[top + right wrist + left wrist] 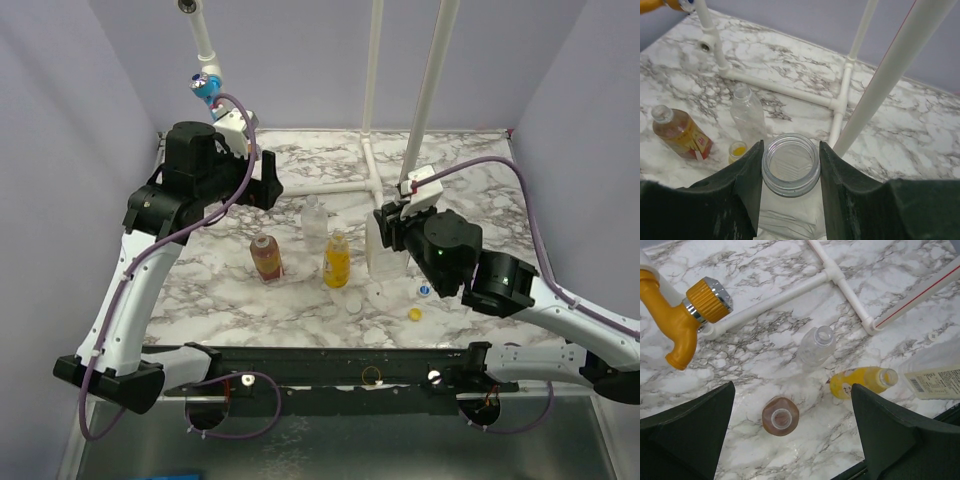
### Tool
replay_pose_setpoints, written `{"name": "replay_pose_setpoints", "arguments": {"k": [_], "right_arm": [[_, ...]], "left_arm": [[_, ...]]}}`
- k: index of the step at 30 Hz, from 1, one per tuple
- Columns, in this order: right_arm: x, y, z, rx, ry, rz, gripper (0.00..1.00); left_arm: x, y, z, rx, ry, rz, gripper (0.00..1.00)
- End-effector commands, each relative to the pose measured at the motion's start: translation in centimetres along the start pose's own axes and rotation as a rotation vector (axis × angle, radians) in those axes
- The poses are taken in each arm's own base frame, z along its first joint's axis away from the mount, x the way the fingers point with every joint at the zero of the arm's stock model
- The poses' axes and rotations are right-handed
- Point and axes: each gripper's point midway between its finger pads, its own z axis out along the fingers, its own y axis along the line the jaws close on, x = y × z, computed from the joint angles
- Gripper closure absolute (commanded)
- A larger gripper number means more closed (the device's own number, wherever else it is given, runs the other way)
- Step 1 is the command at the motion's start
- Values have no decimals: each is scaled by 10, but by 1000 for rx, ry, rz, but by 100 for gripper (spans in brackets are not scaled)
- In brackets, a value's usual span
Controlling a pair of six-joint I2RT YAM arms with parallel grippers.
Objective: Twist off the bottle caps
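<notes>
Currently | right gripper (790, 150) was clamped on wider clear bottle (790, 188), mouth uncapped | left gripper (792, 385) stood spread, holding nothing | yellow cap (415, 314) lay on table (220, 290)

1. The left white-and-black robot arm (125, 290) rises steeply from its near-left base, bends at the elbow and carries its wrist high and far forward.
2. Its black two-finger left gripper (792, 387) hangs with jaws spread wide, gripping nothing.
3. The right white-and-black robot arm (560, 305) is raised, stretching leftward from its near-right base.
4. Its black two-finger right gripper (791, 150) presses both fingers against the neck of the wide clear plastic bottle (378, 262).
</notes>
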Motion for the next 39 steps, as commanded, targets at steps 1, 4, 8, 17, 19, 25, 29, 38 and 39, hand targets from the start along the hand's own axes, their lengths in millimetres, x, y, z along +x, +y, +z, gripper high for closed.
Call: {"name": "replay_pose_setpoints", "arguments": {"k": [1, 4, 8, 17, 19, 25, 29, 38, 39], "right_arm": [[2, -18, -2, 90, -59, 45, 99], [16, -20, 0, 110, -61, 49, 99], [37, -18, 8, 121, -79, 83, 99], [88, -5, 36, 114, -39, 130, 100], [95, -10, 41, 122, -41, 134, 99], [125, -19, 47, 126, -24, 176, 98], [143, -12, 49, 98, 8, 183, 91], [140, -9, 43, 74, 39, 212, 42], [137, -8, 42, 70, 46, 208, 39]], "left_arm": [[-6, 32, -8, -117, 11, 0, 1], [-15, 57, -12, -131, 10, -36, 1], [-15, 74, -11, -152, 19, -27, 1], [17, 87, -11, -200, -10, -23, 1], [29, 94, -10, -219, 9, -28, 1], [59, 107, -6, -251, 34, -50, 1], [78, 109, -3, -254, 24, -29, 1], [115, 119, 2, -287, 56, 17, 1], [118, 120, 2, -290, 60, 16, 1]]}}
